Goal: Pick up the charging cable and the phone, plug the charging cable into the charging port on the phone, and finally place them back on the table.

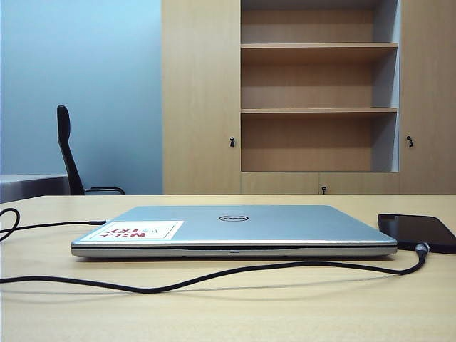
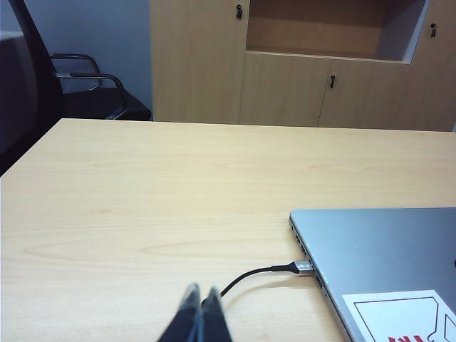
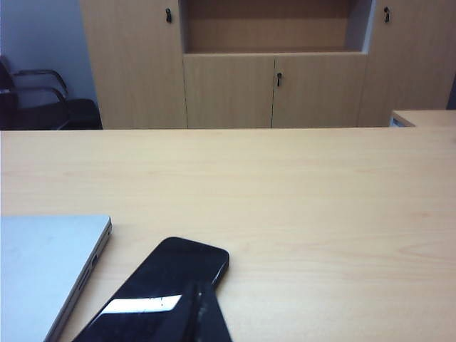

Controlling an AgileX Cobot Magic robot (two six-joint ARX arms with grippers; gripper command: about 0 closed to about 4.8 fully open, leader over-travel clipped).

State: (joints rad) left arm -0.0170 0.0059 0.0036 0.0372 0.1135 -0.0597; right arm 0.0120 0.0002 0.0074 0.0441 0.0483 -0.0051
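Pale wood-grain table [image 1: 228,306] carries everything. I judge the task essentially complete: charging cable [image 1: 214,274] appears plugged into the phone [image 1: 420,231], both lying right of the closed Dell laptop [image 1: 235,231]. Left gripper [image 2: 201,303] and right gripper [image 3: 203,306] hover clenched, empty. Shelf cabinet [image 1: 313,92] stands behind; nothing obstructs.
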